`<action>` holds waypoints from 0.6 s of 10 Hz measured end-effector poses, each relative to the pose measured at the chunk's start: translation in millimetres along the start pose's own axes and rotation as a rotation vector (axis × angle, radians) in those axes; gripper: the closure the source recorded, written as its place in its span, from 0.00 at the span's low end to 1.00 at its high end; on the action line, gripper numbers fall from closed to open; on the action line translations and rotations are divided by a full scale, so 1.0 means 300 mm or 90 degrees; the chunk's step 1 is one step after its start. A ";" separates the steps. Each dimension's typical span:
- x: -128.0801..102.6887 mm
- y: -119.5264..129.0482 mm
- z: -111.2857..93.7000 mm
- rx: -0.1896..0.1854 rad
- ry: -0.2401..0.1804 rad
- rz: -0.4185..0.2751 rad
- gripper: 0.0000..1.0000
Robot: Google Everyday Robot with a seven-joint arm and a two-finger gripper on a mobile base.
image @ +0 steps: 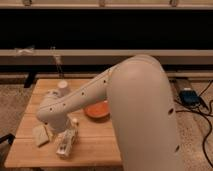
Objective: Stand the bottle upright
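Observation:
The bottle (65,143) lies on its side near the front left of the wooden table (95,147); it is clear with a pale label, and its far end points toward the arm. My gripper (67,128) hangs at the end of the white arm, just above and behind the bottle's far end. The wrist hides most of the gripper, whose jaws appear open with nothing held. The arm reaches across the table from the right.
A pale beige block (40,134) lies left of the bottle. An orange bowl (98,110) sits mid-table, partly behind the arm. A white cup (62,87) stands at the back left. Cables and a box (189,96) lie on the floor at right.

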 end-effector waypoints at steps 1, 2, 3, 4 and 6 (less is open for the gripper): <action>-0.002 -0.006 0.019 0.005 0.000 0.006 0.20; -0.002 -0.007 0.040 0.007 0.002 0.011 0.20; -0.005 -0.012 0.064 0.007 0.005 0.015 0.20; -0.008 -0.014 0.079 0.005 0.004 0.017 0.20; -0.023 -0.009 0.098 -0.006 -0.002 0.014 0.20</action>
